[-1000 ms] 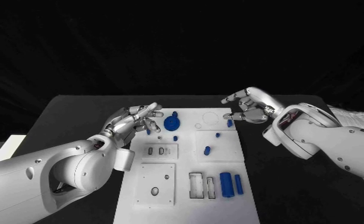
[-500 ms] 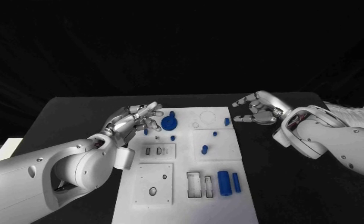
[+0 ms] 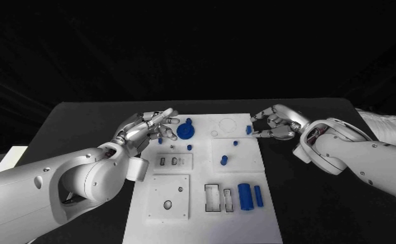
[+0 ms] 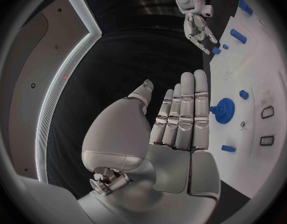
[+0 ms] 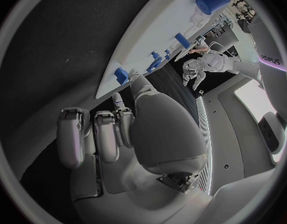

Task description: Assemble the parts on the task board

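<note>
Left hand [image 3: 147, 128] flat beside task board [image 3: 206, 198], fingers straight, empty | right hand [image 3: 276, 124] at board's edge, fingers curled, empty

You see a white task board [image 3: 206, 198] on the black table [image 3: 82, 124], carrying blue parts, among them a round blue gear [image 3: 186, 132] and a blue cylinder [image 3: 245, 196], with the silver left hand [image 3: 149, 127] and silver right hand [image 3: 276, 124] on white arms.
</note>
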Controlling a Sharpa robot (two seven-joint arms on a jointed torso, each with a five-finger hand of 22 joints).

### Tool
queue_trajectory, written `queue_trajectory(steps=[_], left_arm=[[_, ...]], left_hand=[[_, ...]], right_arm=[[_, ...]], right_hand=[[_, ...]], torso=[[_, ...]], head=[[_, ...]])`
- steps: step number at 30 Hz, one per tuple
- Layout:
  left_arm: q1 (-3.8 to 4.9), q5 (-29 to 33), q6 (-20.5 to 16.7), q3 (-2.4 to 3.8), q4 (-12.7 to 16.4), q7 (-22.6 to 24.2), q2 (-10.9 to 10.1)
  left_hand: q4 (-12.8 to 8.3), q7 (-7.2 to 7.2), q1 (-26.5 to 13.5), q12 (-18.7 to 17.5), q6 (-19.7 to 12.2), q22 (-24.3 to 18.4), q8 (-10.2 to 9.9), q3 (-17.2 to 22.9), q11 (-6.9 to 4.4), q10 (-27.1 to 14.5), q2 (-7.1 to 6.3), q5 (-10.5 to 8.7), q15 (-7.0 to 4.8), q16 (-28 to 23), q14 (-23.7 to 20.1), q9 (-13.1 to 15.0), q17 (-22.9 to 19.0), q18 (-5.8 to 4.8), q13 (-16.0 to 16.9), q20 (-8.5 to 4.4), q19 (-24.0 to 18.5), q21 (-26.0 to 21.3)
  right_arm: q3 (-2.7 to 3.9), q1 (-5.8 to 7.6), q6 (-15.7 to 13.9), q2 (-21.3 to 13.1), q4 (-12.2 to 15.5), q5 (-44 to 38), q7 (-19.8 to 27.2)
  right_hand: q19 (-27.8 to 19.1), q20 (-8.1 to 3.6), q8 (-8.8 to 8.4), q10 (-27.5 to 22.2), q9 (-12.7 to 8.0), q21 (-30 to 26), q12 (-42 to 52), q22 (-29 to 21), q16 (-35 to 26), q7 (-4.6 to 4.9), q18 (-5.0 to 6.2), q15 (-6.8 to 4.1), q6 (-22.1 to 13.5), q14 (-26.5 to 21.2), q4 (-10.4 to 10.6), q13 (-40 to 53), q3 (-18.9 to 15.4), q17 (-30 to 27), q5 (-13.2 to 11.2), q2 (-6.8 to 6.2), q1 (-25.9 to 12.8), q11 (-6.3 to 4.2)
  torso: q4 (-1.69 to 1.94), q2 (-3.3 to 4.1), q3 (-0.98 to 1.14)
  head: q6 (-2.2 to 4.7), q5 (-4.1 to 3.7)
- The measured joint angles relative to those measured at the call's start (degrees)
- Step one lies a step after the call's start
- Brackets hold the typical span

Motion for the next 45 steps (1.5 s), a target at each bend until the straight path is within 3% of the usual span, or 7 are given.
queue_trajectory(steps=[9,24,35,45], left_arm=[[0.00,0.0,0.0,0.00,0.0,0.0,0.0],[0.00,0.0,0.0,0.01,0.1,-0.1,0.0],[0.00,0.0,0.0,0.01,0.1,-0.2,0.0],[0.00,0.0,0.0,0.01,0.1,-0.3,-0.1]], left_hand=[[0.0,0.00,0.0,0.0,0.0,0.0,0.0,0.0,0.00,0.0,0.00,0.00,0.00,0.0,0.0,0.0,0.0,-0.01,0.0,0.00,0.0,0.0],[0.0,0.00,-0.2,0.0,0.0,-0.1,0.0,0.0,0.00,0.0,0.23,0.00,0.11,0.0,0.3,0.0,0.0,-0.01,-0.1,-0.20,0.2,0.0],[0.0,0.00,-0.2,0.0,0.0,-0.2,0.0,0.0,0.00,0.0,0.22,0.00,0.06,0.0,0.4,0.0,0.0,-0.02,-0.1,-0.20,0.2,0.0],[0.0,0.00,-0.2,0.0,0.0,-0.2,0.0,0.0,0.00,0.0,0.22,0.00,0.06,0.0,0.3,0.0,0.0,-0.02,-0.1,-0.20,0.2,-0.2]], right_arm=[[-0.01,-0.33,0.2,1.2,-0.9,-0.9,-1.0],[0.00,-0.67,0.2,3.2,-2.6,-1.2,-1.6],[-0.01,-0.70,0.3,3.7,-2.7,-1.2,-1.6],[0.00,-0.73,0.4,3.8,-2.9,-1.2,-1.6]], right_hand=[[0.0,0.00,0.00,-0.2,0.1,0.0,0.2,0.2,0.2,0.00,0.00,0.00,0.0,0.0,0.0,0.0,0.0,0.0,0.0,0.62,-0.6,0.20],[0.0,0.00,0.90,-0.2,0.5,0.2,1.9,0.2,0.4,-0.43,0.00,0.00,2.9,0.0,0.0,0.2,1.0,0.0,-0.7,3.12,-1.3,0.20],[0.0,0.00,1.13,-0.2,0.6,0.4,2.2,0.2,0.7,-0.76,0.00,0.00,4.3,0.0,-0.5,0.0,1.8,0.0,-1.0,3.14,-1.3,0.18],[0.0,0.00,1.34,0.0,0.8,0.4,2.6,0.2,0.7,-1.44,0.00,-0.21,6.0,-0.2,-0.9,0.2,3.2,0.0,-1.6,4.19,-1.0,-0.42]], torso=[[-0.04,-0.07,-0.03],[0.01,-0.06,-0.05],[-0.07,-0.05,-0.03],[-0.07,-0.04,-0.01]], head=[[-0.09,-0.07],[-0.10,0.11],[-0.14,0.23],[-0.26,0.31]])
